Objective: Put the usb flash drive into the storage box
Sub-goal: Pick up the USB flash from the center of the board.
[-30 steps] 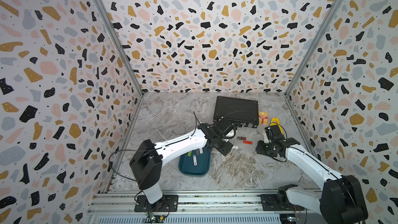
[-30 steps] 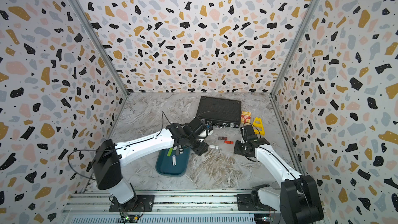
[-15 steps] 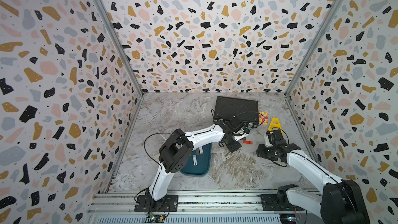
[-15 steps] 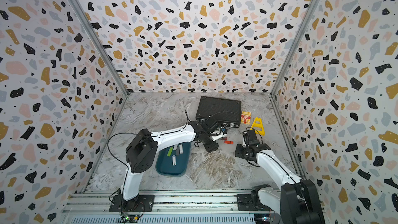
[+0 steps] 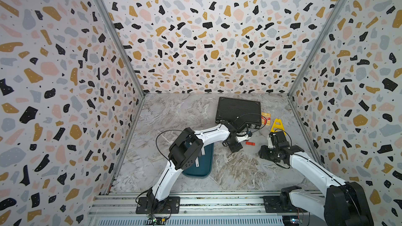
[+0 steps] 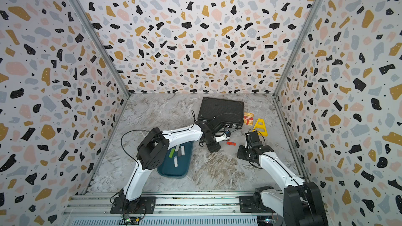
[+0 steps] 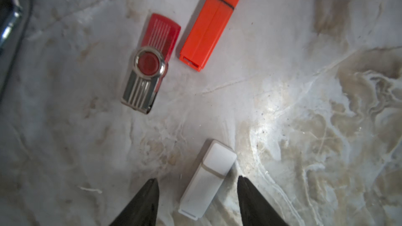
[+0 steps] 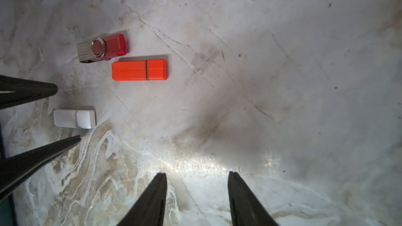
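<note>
On veined grey marble tabletop [image 5: 235,170]: glossy teal round-cornered plastic storage box [image 6: 174,171] at 7 o'clock. Toward 3 o'clock, outside it, smooth white rectangular capped usb flash drive [image 7: 208,177], flat between tapered black jaws of left gripper [image 7: 196,181], parted, touching neither. Likewise parted, over bare marble: jaws of right gripper [image 8: 196,176].

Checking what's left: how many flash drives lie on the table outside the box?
3: white drive between the open jaws of the left gripper; red swivel drive and orange drive side by side beyond it. Others may be hidden.
</note>
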You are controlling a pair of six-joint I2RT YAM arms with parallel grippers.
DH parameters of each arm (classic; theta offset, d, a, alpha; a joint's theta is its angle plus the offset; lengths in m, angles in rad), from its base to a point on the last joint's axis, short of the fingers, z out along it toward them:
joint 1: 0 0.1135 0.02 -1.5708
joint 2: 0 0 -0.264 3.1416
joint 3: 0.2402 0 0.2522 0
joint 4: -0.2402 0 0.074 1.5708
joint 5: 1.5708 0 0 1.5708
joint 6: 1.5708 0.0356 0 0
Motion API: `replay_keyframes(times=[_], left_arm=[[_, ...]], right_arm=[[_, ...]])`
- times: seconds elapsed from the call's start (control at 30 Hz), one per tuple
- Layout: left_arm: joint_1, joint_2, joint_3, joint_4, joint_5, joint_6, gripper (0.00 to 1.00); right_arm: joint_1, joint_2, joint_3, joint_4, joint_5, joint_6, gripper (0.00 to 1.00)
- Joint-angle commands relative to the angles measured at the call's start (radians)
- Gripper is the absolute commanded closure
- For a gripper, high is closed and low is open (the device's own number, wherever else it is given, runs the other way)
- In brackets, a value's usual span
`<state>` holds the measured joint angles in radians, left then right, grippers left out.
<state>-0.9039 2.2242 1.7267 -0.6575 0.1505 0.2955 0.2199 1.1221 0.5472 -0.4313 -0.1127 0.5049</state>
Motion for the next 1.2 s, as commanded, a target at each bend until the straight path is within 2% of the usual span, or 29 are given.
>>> replay_keyframes(times=[0.0, 0.37, 0.57, 0.7, 0.93, 1.03, 1.17], left_arm=[[0.005, -0.009, -0.029, -0.010, 0.050, 0.024, 0.40], [-0.007, 0.005, -0.090, 0.018, 0.044, -0.020, 0.54], [-0.021, 0.011, -0.088, 0.008, 0.004, -0.083, 0.75], [-0.021, -0.031, -0.109, 0.032, -0.011, -0.147, 0.82], [-0.023, -0.226, -0.144, 0.047, -0.064, -0.280, 0.88], [-0.022, -0.399, -0.244, 0.064, -0.134, -0.367, 0.89], [-0.002, -0.680, -0.461, 0.051, -0.292, -0.540, 0.90]], right_arm=[[-0.004, 0.010, 0.004, 0.006, -0.006, 0.004, 0.49], [-0.004, 0.027, 0.010, 0.006, -0.011, 0.000, 0.49], [-0.004, 0.035, 0.013, 0.009, -0.014, 0.000, 0.49], [-0.004, 0.039, 0.013, 0.008, -0.015, -0.002, 0.49], [-0.003, 0.039, 0.013, 0.006, -0.012, -0.002, 0.49], [-0.004, 0.038, 0.014, 0.006, -0.011, -0.004, 0.49], [-0.004, 0.044, 0.016, 0.006, -0.013, -0.006, 0.49]])
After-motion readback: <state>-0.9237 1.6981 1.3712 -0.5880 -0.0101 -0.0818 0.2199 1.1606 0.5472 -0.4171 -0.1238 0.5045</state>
